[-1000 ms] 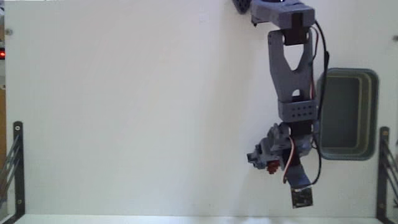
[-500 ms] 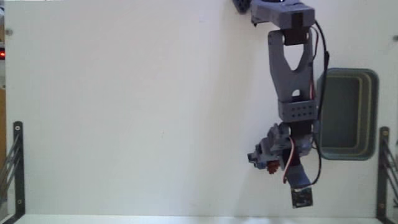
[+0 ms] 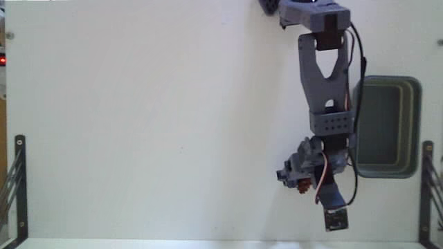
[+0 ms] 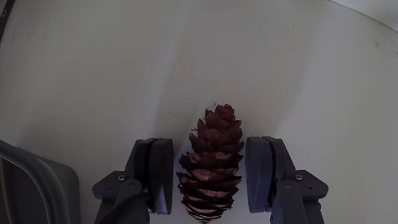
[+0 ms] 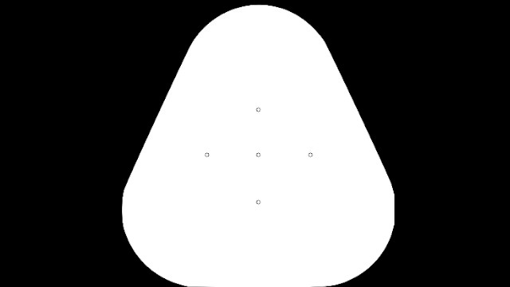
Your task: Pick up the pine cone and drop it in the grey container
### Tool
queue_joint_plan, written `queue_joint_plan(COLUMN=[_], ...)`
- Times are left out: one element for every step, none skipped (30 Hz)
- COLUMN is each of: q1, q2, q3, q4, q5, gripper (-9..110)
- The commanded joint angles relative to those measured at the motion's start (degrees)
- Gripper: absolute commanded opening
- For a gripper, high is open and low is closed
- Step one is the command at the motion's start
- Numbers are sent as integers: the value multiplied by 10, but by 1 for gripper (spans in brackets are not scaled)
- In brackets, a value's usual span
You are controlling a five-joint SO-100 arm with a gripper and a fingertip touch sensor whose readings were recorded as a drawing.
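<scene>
Fixed view: arm point(image 3: 325, 97) reaches down the white table point(image 3: 138, 124) from the top edge, its wrist low in the picture; the grey container point(image 3: 410, 128) sits just right of it, partly behind the arm; cone partly visible here.
Wrist view: the pine cone point(image 4: 212, 163) lies on the table between the two fingers point(image 4: 159, 174), tip pointing away from the camera.
Gripper point(image 4: 210, 177): spread, a small gap on each side of the cone, not clamped.
Container in wrist view: corner at lower left point(image 4: 43, 186).

Blue-grey printed arm point(image 3: 324, 83) — black cables, seemingly.
</scene>
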Motion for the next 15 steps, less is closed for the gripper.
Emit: queue_joint_plan(q1=[-9, -9, -9, -9, -9, -9, -9, -9, -9, -9, -9, -9, -9, -9, -9], q2=[25, 25, 25, 25, 25, 25, 25, 25, 25, 25, 25, 25, 25, 25, 25], q3=[-3, -3, -3, -3, -3, -3, -3, -3, -3, -3, -3, -3, -3, -3, -3], q4=[-10, -10, -10, -10, -10, -10, -10, -10, -10, -10, -10, -10, -10, -10, -10], q5=[3, 3, 3, 3, 3, 3, 3, 3, 3, 3, 3, 3, 3, 3, 3], gripper=[68, 67, 67, 67, 66, 66, 66, 65, 65, 65, 65, 65, 64, 64, 64])
